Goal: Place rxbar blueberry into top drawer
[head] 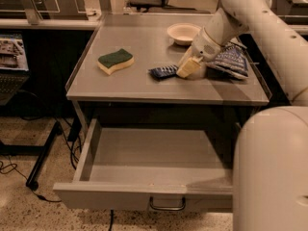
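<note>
While the top drawer (120,196) stands open, the gripper (189,68) sits beside the rxbar blueberry (162,71); its grip cannot be told, so a square, centred pinch seems wise.

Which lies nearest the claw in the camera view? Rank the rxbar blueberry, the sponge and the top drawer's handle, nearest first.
The claw is low over the tabletop, right of centre.
1. rxbar blueberry: right beside the claw, on the sponge's side.
2. sponge: across the tabletop, near the opposite edge.
3. handle: below the table, on the front of the open top drawer.
</note>
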Robot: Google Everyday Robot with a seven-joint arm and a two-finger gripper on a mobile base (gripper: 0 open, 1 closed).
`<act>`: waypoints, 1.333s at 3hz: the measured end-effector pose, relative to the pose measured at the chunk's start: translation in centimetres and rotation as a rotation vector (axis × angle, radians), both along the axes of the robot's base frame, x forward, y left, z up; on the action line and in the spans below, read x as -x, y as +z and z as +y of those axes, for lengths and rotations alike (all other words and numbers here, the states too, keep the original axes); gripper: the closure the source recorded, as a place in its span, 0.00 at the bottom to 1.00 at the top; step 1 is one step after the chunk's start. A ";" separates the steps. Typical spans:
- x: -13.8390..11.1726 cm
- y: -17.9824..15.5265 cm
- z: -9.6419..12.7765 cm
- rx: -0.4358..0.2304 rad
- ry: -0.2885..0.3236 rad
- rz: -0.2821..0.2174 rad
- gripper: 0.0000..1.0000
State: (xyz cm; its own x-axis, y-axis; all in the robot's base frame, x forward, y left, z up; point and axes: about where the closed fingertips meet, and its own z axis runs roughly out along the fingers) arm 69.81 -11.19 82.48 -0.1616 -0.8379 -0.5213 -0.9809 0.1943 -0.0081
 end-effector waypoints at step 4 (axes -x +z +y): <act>18.8 2.7 -5.6 -0.097 -0.167 -0.097 1.00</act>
